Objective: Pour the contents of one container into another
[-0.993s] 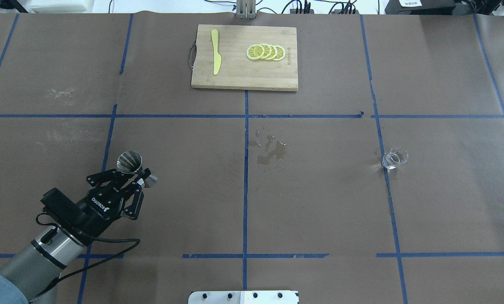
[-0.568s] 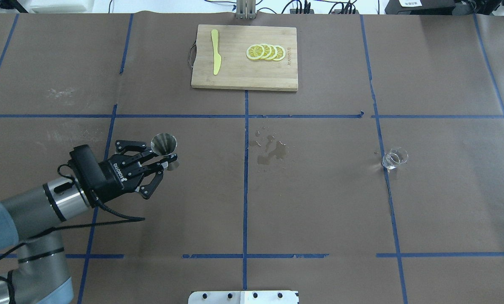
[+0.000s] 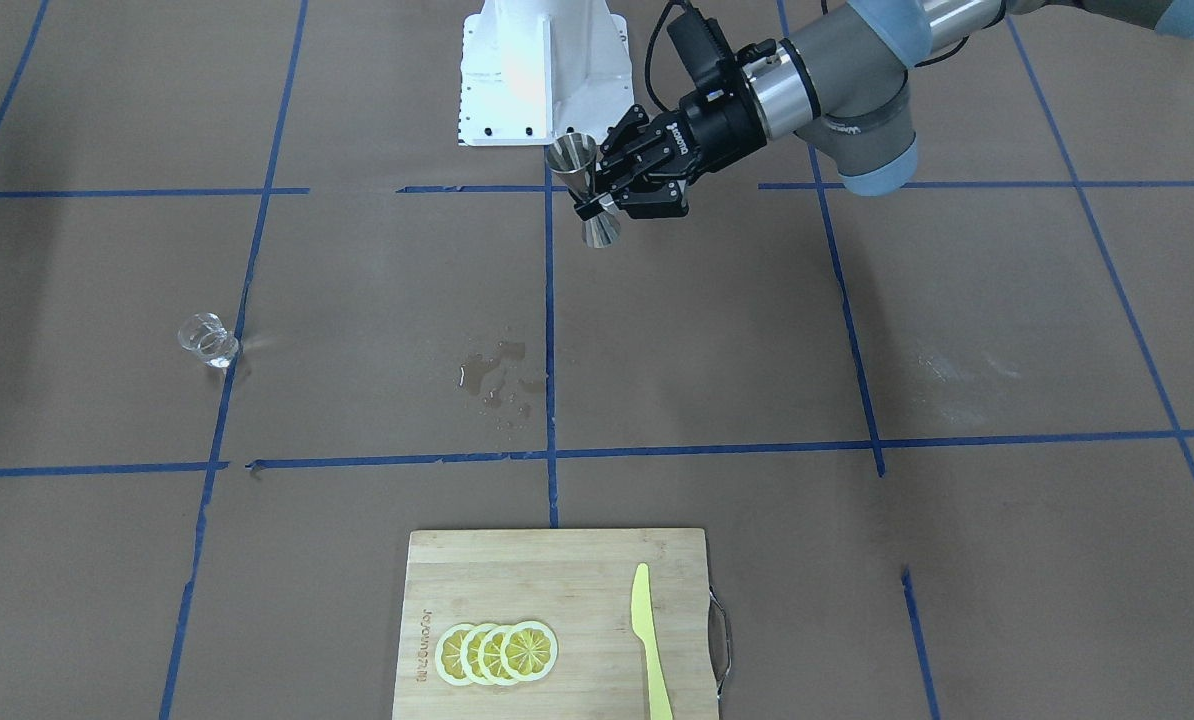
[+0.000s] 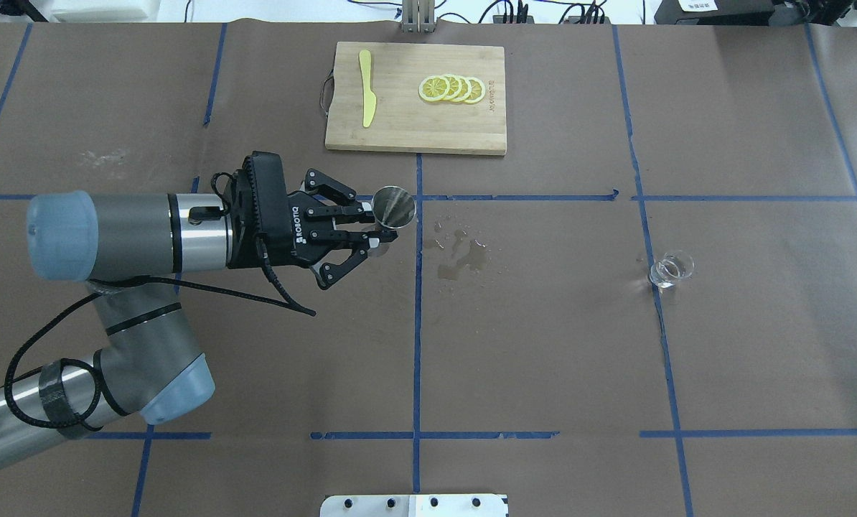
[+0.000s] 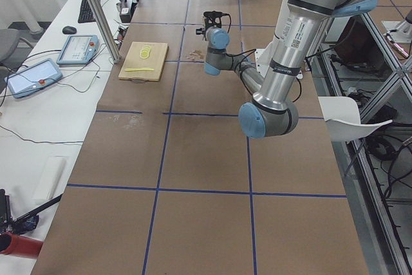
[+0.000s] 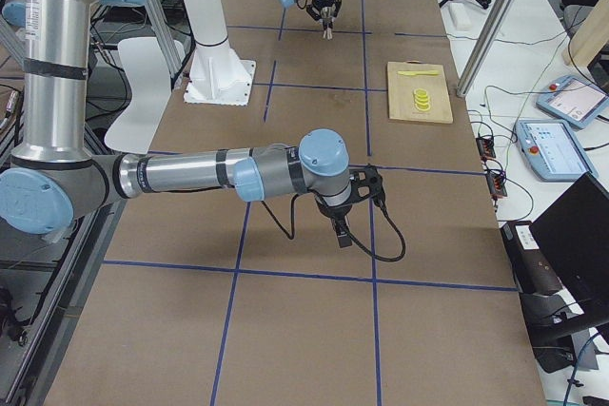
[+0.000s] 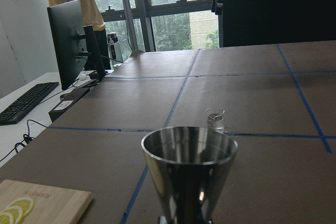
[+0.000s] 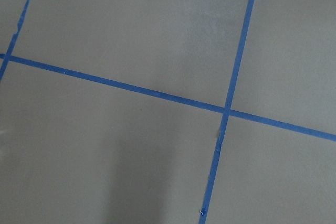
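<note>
Glassware sits far apart here: the clear tumbler [image 4: 670,269] stands upright on the table [image 4: 543,345], on a blue tape line [image 4: 644,215] in the robot's right half, with nothing touching it. How much liquid it holds is too small to tell. The steel jigger [image 4: 392,208] that should receive the pour is in the air near the table's middle. It is upright with its wide mouth up, and the left gripper [image 4: 375,233] is clamped on its narrow waist. Just beside it, toward the tumbler, a wet patch [image 4: 461,255] darkens the paper. Farther off lies a cutting board [image 4: 414,136] with lemon slices [image 4: 451,88]. The step in hand looks like bringing the jigger across to the tumbler. Doing it well likely means holding the cup level, keeping the pinch on the waist so it cannot swivel, and stopping on dry paper rather than over the wet patch. The right gripper [image 6: 340,233] hangs low over bare table, and whether its fingers are apart or together cannot be told.
</note>
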`<state>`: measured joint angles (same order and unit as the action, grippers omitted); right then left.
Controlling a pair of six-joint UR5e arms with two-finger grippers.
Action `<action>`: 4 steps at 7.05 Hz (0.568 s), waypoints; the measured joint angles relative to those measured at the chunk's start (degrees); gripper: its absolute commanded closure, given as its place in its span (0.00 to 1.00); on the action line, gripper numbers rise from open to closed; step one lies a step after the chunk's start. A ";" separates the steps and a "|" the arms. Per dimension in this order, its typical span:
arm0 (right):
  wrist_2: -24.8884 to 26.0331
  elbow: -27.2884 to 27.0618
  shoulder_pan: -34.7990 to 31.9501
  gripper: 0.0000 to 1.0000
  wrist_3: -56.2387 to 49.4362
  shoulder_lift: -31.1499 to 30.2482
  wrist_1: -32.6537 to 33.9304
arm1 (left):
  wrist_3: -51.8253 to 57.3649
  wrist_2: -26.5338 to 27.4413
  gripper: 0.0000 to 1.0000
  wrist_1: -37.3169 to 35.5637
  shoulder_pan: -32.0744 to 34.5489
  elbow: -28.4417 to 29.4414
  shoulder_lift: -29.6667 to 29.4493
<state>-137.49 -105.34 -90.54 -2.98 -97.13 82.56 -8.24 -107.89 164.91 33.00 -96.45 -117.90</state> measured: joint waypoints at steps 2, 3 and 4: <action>-0.15 -0.30 0.01 0.00 1.76 0.44 0.08 | -4.17 -1.61 1.00 -0.77 -0.04 3.99 -5.19; -0.35 -0.92 0.01 0.00 4.45 0.49 0.09 | -6.86 -1.74 1.00 -0.85 -0.17 5.70 -7.42; -0.51 -2.09 0.25 0.02 7.36 0.50 0.20 | -8.21 -1.78 1.00 -0.88 -0.25 7.23 -9.06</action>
<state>-138.00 -107.43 -90.29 4.38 -96.63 82.76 -16.45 -109.67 164.02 32.75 -89.22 -126.96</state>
